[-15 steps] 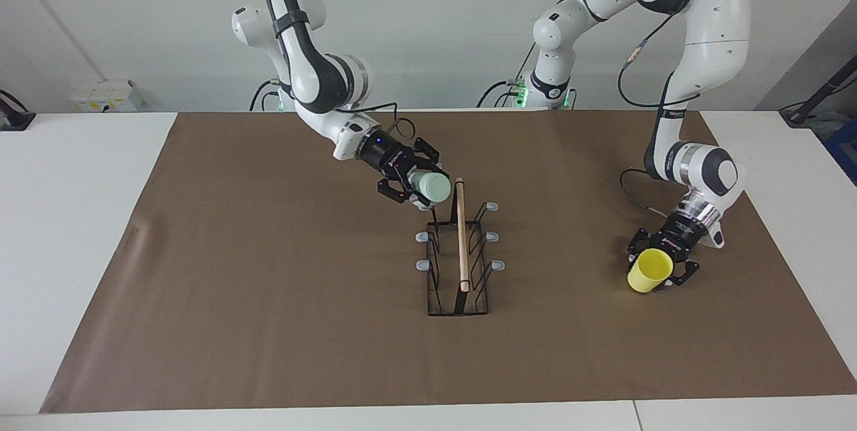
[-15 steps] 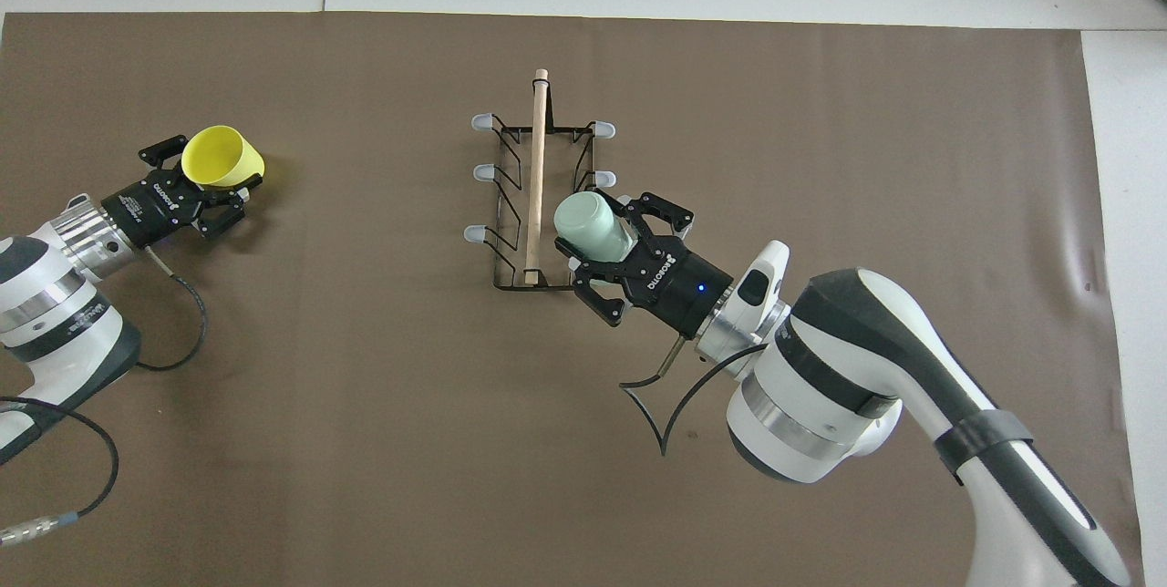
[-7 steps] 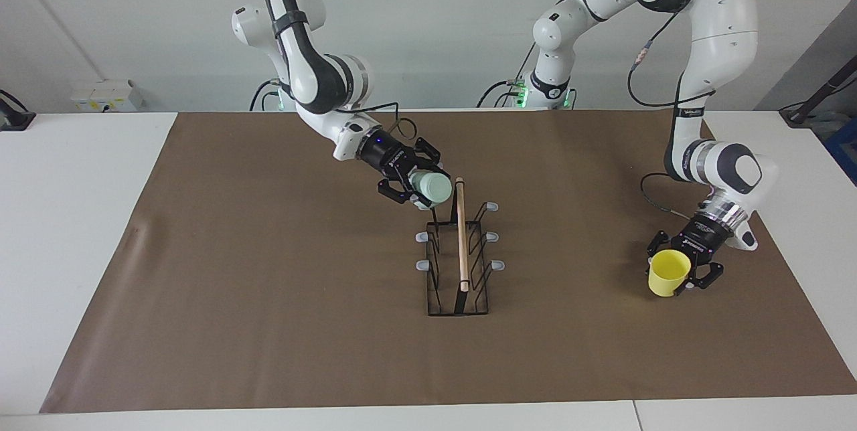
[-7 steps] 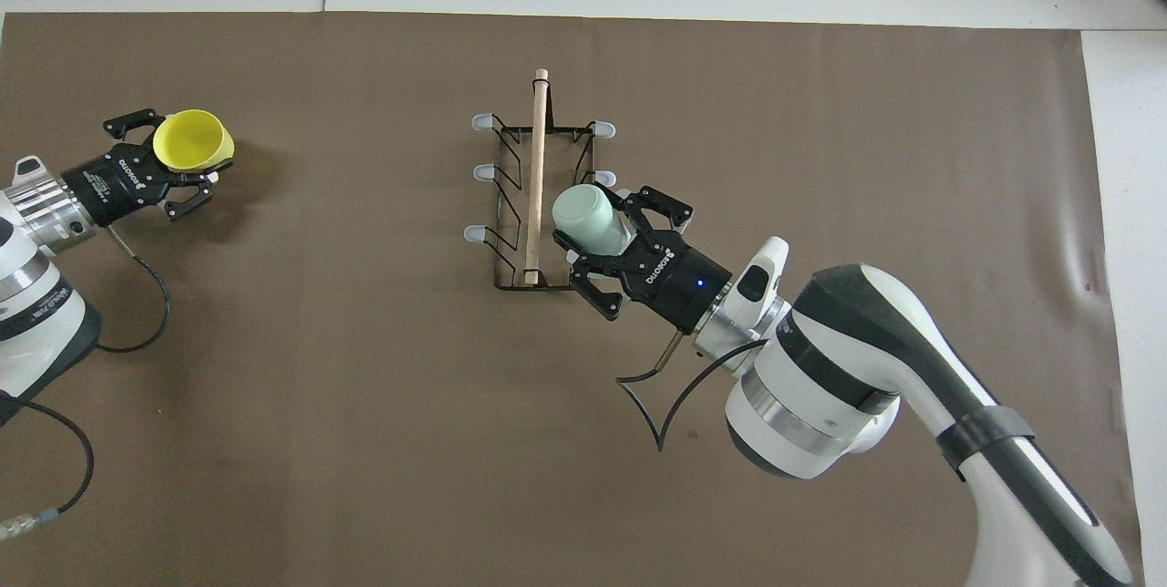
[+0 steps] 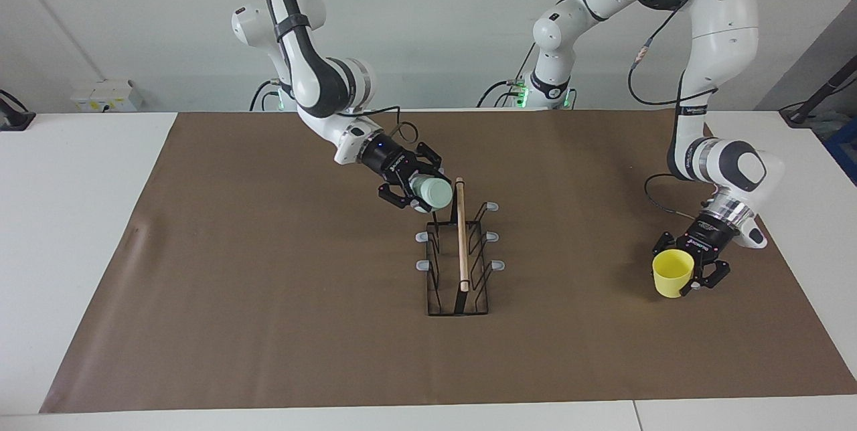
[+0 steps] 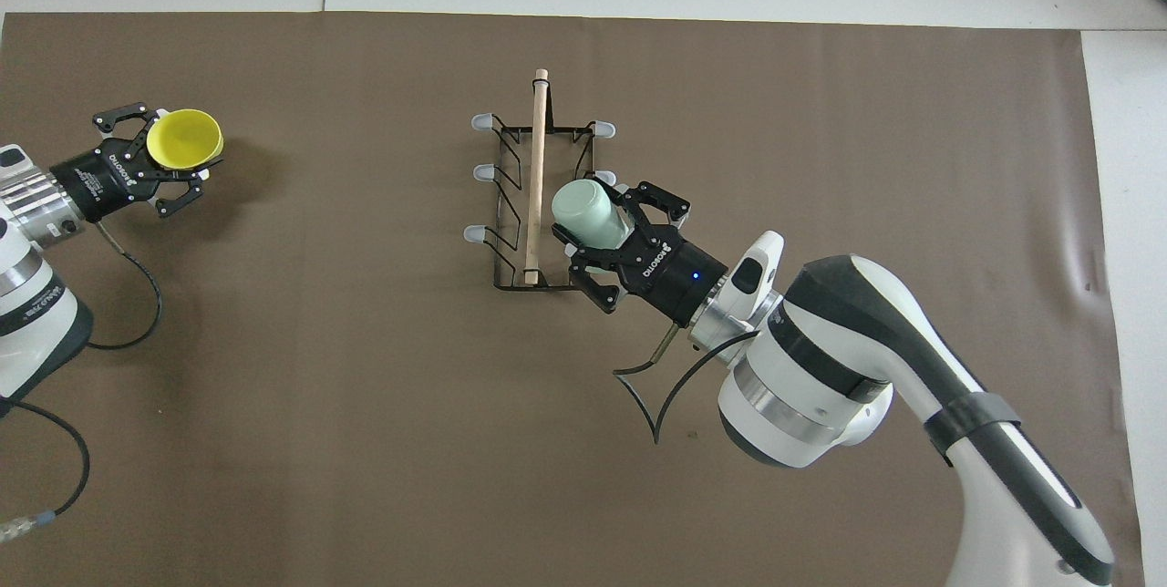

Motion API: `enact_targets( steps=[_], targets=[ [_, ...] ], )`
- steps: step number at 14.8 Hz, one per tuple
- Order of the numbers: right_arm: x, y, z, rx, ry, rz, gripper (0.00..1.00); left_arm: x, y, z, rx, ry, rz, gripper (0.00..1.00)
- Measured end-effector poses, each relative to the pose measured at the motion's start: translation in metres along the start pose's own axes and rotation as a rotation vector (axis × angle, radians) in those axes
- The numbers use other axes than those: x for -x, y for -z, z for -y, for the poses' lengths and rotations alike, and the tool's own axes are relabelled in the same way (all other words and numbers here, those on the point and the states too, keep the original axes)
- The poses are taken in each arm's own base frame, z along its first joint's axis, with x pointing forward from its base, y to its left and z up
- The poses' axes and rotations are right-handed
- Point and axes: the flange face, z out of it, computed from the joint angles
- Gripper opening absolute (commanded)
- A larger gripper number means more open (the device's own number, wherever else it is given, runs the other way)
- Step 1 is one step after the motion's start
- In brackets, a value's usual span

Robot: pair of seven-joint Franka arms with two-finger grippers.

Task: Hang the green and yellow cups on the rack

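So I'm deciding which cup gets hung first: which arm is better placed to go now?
Right. The right gripper holds the green cup tilted directly over the rack, by its prongs. The left gripper holds the yellow cup well away, toward its own table end.

- Both arms have glossy white rounded shells with dark grey joint bands and black round end caps.
- Silver metal rings sit at the wrists, just above each gripper.
- The right gripper (image 5: 424,194) is black, with jointed outer links, white lettering on its body and a small blue light.
- The left gripper (image 5: 684,271) is the same black linked build, with white lettering.
- A thin black cable loops from each wrist, and another runs along the left arm's upper links.
- Green lights glow at both bases.
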Motion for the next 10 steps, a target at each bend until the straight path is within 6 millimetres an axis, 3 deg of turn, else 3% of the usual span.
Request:
enact_targets(
  steps=[6, 10],
  targets=[
    [0.015, 0.001, 0.002, -0.001, -0.014, -0.008, 0.0, 0.041, 0.004, -0.035, -0.097, -0.244, -0.078, 0.0],
    [0.064, 0.0, 0.009, -0.028, 0.005, -0.05, 0.0, 0.057, 0.009, -0.05, -0.159, -0.364, -0.141, 0.0]
  ],
)
